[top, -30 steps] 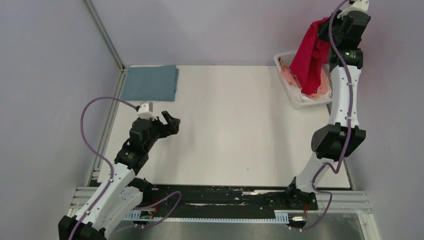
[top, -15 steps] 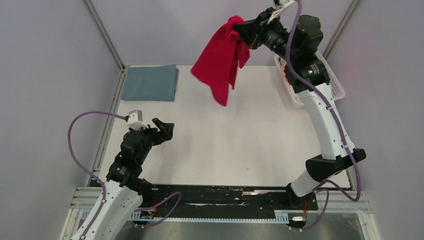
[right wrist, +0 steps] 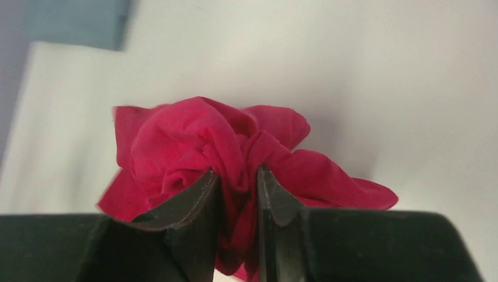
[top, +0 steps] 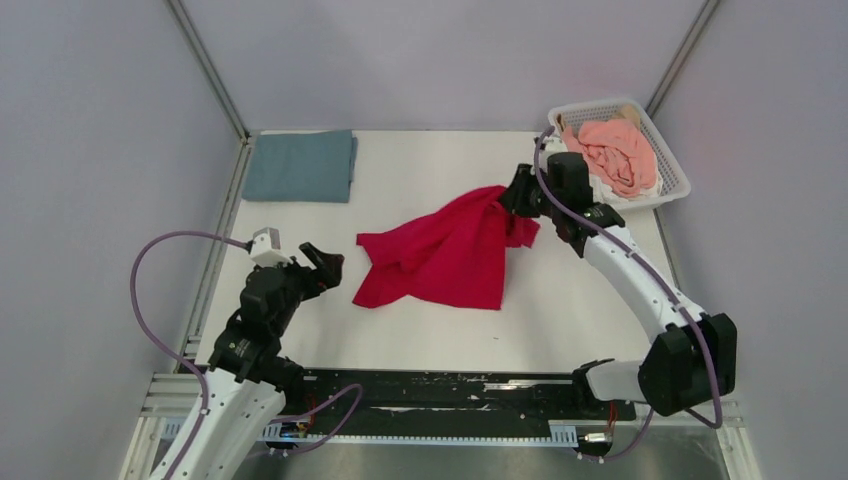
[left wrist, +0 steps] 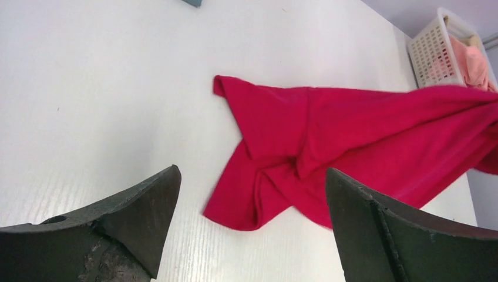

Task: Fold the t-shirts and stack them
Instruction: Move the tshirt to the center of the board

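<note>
A bright red t-shirt (top: 440, 255) lies crumpled on the white table (top: 420, 165), spread toward the middle. My right gripper (top: 512, 196) is shut on its far right end; in the right wrist view the red cloth (right wrist: 194, 138) bunches between the fingers (right wrist: 197, 202). My left gripper (top: 322, 262) is open and empty, just left of the shirt's near left corner (left wrist: 235, 214). A folded grey-blue t-shirt (top: 300, 166) lies at the far left corner. A salmon-pink t-shirt (top: 615, 155) fills the basket, with a bit of white cloth beside it.
The white lattice basket (top: 672, 170) stands at the far right corner, also in the left wrist view (left wrist: 431, 50). Metal frame posts rise at the far corners. A black rail (top: 440, 392) runs along the near edge.
My right arm swung the red t-shirt from above the basket, across through the air, and down onto the table. My left gripper shifted slightly toward the near edge.
</note>
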Controlling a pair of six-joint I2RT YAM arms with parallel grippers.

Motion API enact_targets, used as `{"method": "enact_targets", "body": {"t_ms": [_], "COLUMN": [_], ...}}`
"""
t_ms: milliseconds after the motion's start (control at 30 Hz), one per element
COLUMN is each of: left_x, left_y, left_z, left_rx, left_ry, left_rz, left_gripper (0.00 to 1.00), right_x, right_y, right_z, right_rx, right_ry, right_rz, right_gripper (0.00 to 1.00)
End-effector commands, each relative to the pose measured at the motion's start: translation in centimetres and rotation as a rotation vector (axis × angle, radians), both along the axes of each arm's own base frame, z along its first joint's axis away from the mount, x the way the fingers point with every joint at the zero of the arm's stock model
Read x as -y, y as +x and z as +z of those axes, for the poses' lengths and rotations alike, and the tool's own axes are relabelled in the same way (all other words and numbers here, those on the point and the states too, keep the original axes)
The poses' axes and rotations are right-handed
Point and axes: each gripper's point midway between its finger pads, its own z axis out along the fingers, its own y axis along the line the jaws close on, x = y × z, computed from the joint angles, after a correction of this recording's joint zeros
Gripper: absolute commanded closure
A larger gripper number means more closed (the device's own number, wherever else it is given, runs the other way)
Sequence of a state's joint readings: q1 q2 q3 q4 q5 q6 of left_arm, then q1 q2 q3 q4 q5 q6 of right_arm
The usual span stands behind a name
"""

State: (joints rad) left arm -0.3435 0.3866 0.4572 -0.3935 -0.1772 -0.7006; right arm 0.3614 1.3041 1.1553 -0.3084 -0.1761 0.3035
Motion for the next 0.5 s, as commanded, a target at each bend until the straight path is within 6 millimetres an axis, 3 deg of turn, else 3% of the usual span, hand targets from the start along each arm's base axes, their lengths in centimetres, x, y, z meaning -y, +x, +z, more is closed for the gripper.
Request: {"method": "enact_targets", "body": {"t_ms": [0,33,100,200,300,433,467], "left_x": [0.4,0.6,1.2,2.2,3.3,4.4,5.1], "left_y": [0.4,0.5,0.9,1.5,2.3,3.5,3.8], "left_z": [0.2,-0.1,-1.3,-2.4,-4.5,-7.3,-7.0], "left_rx": [-0.002,-0.013,-0.063,-0.117,-0.199,-0.318,-0.327], "left_ry": [-0.033,-0.038,-0.034,-0.039,-0.027,0.008,0.001], "left_rz": [0.003,-0.001,-0.019,-0.054,-0.096,-0.133,-0.164], "left_gripper": [0.0,0.0,0.0,0.0,0.0,0.0,0.0], "right_x": [9.8,11.2,12.6,13.7,14.5,13.3,12.8], "right_y": [2.2,2.2,2.3,1.6,-0.7,-5.1,-6.1], "right_z": [-9.1,-9.8,-9.3,-7.4,-7.0,-9.7,-10.5], "right_rx": [-0.239,-0.264,-0.27,-0.238,-0.239,-0.3,-0.316], "right_ry": [-0.081,-0.115,-0.162,-0.171,-0.146,-0.094,-0.089], "right_rz": [-0.414,-0.465,-0.525,-0.585,-0.643,-0.574,-0.539], "right_gripper": [0.48,0.26,0.02,0.0,0.0,0.0,0.0]}}
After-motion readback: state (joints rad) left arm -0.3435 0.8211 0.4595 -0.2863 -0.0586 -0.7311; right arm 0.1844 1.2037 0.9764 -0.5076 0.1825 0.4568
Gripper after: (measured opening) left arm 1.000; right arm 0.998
